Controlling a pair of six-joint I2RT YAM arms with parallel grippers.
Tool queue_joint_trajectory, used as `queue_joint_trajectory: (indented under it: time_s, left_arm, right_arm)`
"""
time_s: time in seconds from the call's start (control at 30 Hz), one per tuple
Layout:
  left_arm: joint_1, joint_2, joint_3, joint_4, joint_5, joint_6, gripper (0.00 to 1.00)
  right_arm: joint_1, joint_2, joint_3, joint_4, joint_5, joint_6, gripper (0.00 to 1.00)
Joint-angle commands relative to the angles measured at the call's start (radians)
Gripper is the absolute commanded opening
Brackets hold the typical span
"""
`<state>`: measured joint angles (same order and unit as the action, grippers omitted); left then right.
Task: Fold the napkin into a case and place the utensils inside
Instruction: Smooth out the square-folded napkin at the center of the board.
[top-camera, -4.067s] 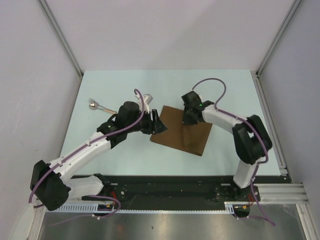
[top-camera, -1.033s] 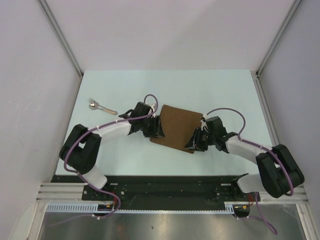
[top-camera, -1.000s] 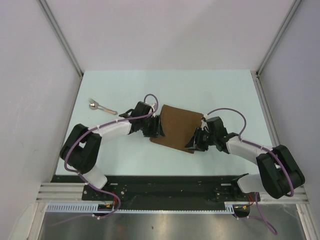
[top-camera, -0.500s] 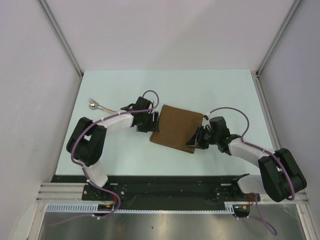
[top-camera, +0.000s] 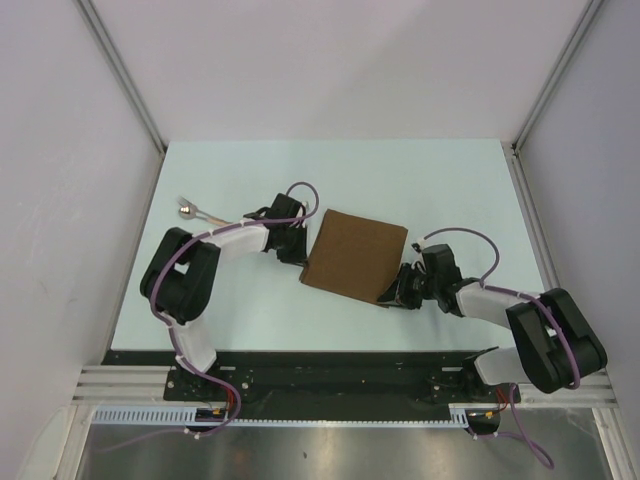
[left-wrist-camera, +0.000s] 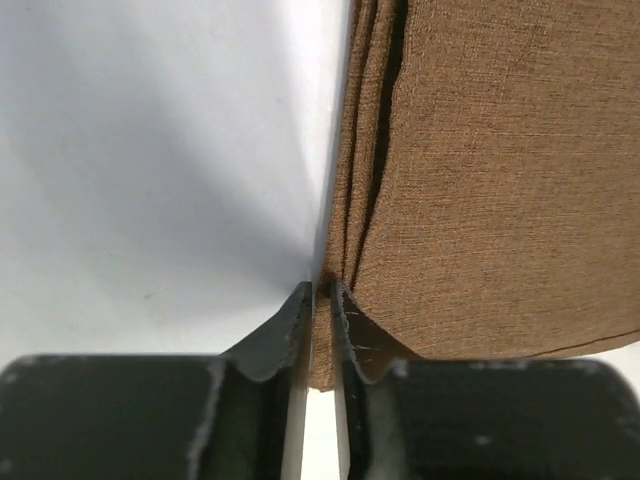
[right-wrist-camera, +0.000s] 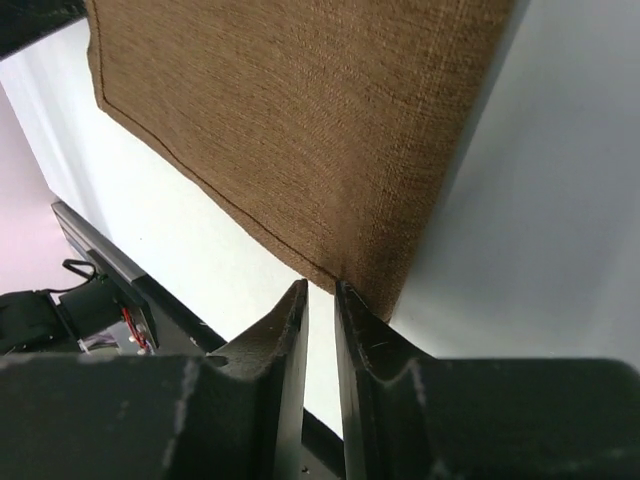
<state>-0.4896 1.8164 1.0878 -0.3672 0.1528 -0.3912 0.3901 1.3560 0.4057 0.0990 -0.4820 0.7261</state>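
The napkin (top-camera: 355, 255), dark brown and coarsely woven, lies flat and slightly askew at the middle of the pale table (top-camera: 450, 180), between the two arms. We see folded layers stacked along its left edge and a thin stitched hem near its border. The left gripper (top-camera: 303, 248) has its fingers (left-wrist-camera: 275, 340) almost together, pinching that layered edge at a corner. The right gripper (top-camera: 396, 291) sits at the napkin's near right corner, its fingers close together. We cannot tell whether cloth is caught between them. A small spoon (top-camera: 195, 211) lies well apart, toward the table's far left.
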Motion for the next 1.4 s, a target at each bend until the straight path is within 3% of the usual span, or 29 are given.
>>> queue_joint_trajectory:
  time_s: [0.0, 0.13, 0.27, 0.33, 0.53, 0.73, 0.87, 0.97, 1.37]
  left_arm:
    - [0.002, 0.040, -0.012, -0.035, -0.009, 0.014, 0.11]
    - [0.002, 0.026, 0.009, -0.058, -0.012, 0.017, 0.09]
    - [0.002, -0.049, -0.014, -0.072, -0.010, 0.017, 0.42]
    - [0.002, -0.075, -0.012, -0.084, 0.002, 0.018, 0.48]
    - [-0.001, -0.085, -0.054, -0.076, 0.024, 0.005, 0.49]
    - [-0.003, -0.181, -0.101, -0.056, -0.088, -0.034, 0.51]
    - [-0.012, -0.258, -0.129, -0.009, -0.121, -0.063, 0.57]
    - [-0.027, -0.215, -0.103, -0.035, -0.069, -0.043, 0.60]
    - [-0.076, -0.097, -0.057, -0.065, -0.068, 0.012, 0.52]
  right_arm:
    - [0.006, -0.011, 0.019, 0.048, 0.002, -0.001, 0.21]
    - [0.006, -0.052, 0.080, -0.027, -0.009, -0.007, 0.22]
    - [-0.002, -0.119, 0.105, -0.096, 0.006, -0.017, 0.23]
    - [-0.013, -0.123, 0.102, -0.096, 0.006, -0.019, 0.23]
    - [-0.016, -0.112, 0.079, -0.081, -0.003, -0.013, 0.22]
    - [-0.017, -0.094, 0.048, -0.039, -0.010, -0.002, 0.21]
    - [-0.016, -0.080, 0.048, -0.027, -0.015, -0.007, 0.20]
    - [-0.014, -0.078, 0.048, -0.021, -0.017, -0.007, 0.20]
    - [-0.014, -0.084, 0.035, -0.009, -0.023, -0.002, 0.18]
